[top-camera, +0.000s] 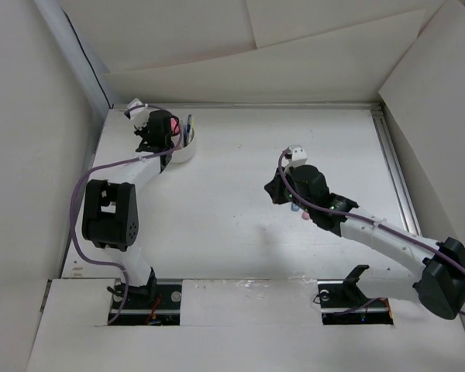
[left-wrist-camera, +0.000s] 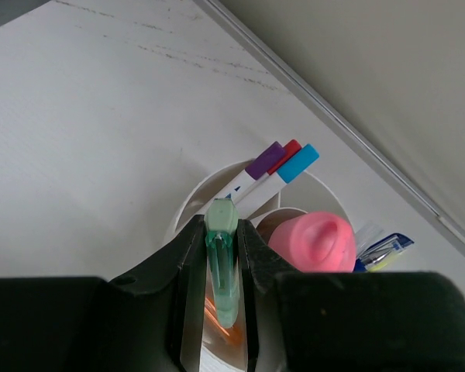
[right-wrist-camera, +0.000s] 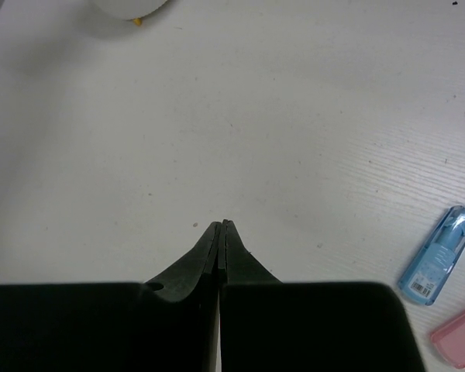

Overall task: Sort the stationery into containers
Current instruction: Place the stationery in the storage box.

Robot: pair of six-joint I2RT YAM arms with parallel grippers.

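Between left jaws, green stick (left-wrist-camera: 221, 267); cup (left-wrist-camera: 187, 208) half hidden.

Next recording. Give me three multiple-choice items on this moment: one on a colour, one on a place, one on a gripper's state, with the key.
1. The left gripper grips a stick at the cup. What colour is the stick?
A. Green
B. Orange
C. Purple

2. Where is the blue stick?
A. In the cup
B. On the table
C. In the left gripper

3. The right gripper is:
A. Open
B. Shut on a pen
C. Shut, empty

Key:
1 A: the left wrist view shows a clear green stick clamped between the fingers.
2 B: the right wrist view shows it lying flat on the table, off to one side of the right gripper.
3 C: the fingertips meet with nothing between them.
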